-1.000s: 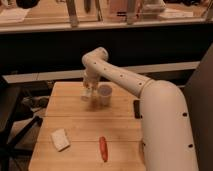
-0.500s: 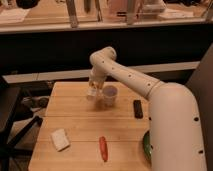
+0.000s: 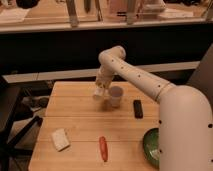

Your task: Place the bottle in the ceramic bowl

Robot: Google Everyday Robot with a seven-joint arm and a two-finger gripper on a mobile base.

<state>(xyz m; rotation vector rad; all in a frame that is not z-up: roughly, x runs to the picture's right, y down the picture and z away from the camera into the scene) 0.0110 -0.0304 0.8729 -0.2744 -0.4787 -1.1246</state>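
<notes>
While the bottle (image 3: 99, 92) is hanging over the far side of the table (image 3: 75, 117), the gripper (image 3: 102, 88) is sitting at its left edge, fingers closed, probably pinching its rim. Bowl (image 3: 149, 145) is lying well apart, toward the near right corner, partly behind the arm (image 3: 145, 80). Bottle is showing small and pale whitish.

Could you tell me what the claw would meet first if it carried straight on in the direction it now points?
The claw, shut on what looks like the bottle, points down, so it would probably meet the wooden table first; depth is unclear.
</notes>
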